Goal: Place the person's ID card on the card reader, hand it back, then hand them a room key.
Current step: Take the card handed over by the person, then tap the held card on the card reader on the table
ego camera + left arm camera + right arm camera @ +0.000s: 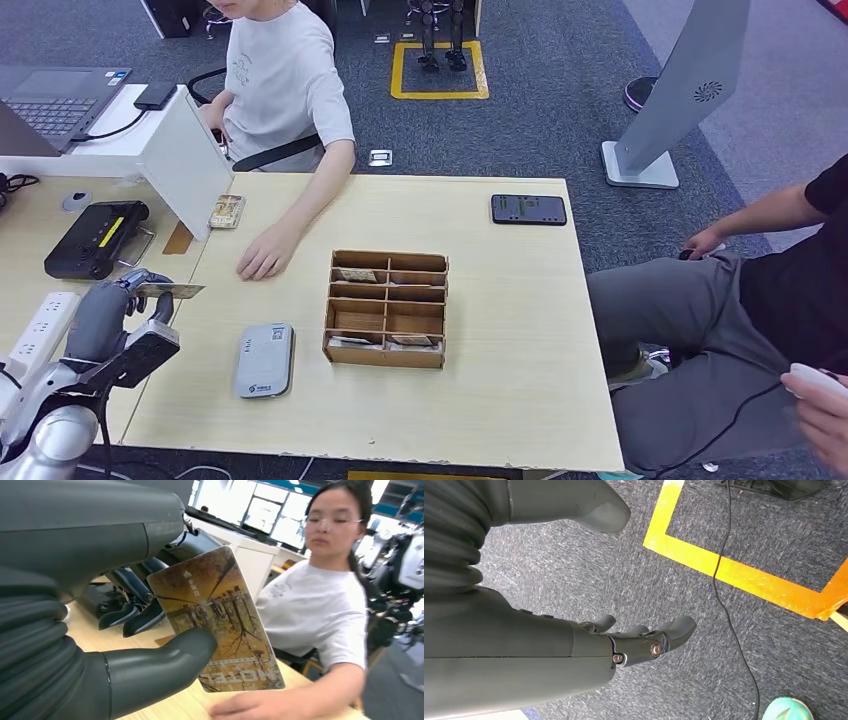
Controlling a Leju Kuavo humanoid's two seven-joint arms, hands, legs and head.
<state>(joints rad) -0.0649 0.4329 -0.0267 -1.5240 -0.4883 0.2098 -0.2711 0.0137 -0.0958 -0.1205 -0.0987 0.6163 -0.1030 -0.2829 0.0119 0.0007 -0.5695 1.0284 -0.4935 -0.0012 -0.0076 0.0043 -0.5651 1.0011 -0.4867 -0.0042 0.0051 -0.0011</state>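
One thin card (215,620), stiff, light and slippery we judge, is pinched near its edge between thumb and fingers of our left hand (105,315), above the table (500,400) at 9 o'clock. Our right hand (644,642) hangs empty, fingers loosely curled. Farther, the card reader (265,360), then the person's hand (265,255) at 11 o'clock.

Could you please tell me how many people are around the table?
2: one person in white seated at the far side, another person in black seated to the right.
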